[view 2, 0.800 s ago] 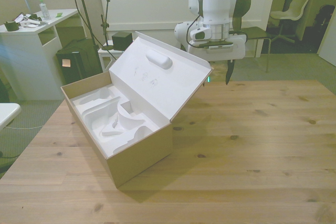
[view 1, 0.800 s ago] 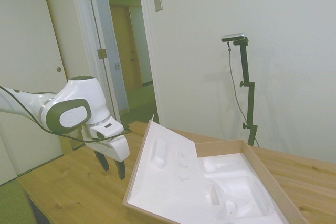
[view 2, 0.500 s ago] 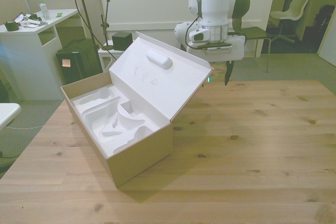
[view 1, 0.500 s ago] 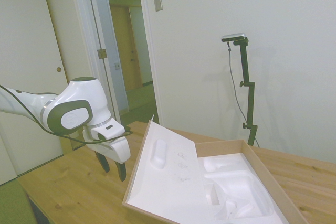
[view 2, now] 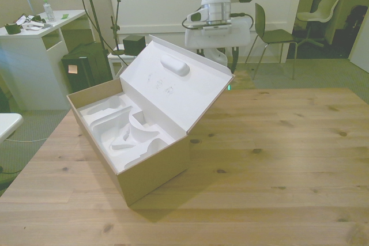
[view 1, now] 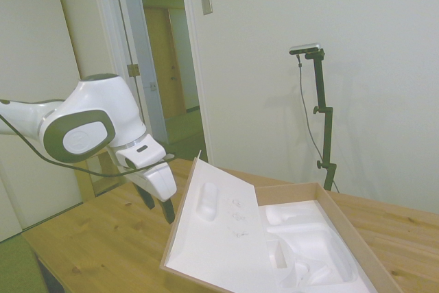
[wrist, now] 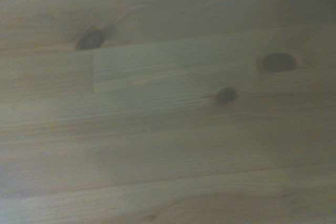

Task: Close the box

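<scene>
The box [view 1: 288, 252] runs off the side view's bottom edge.

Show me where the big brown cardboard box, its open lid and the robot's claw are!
big brown cardboard box [view 2: 153, 174], front view, brown outer side wall.
open lid [view 2: 173, 87], front view, white inner face.
gripper [view 1: 158, 205], side view, between its dark fingertips.
</scene>
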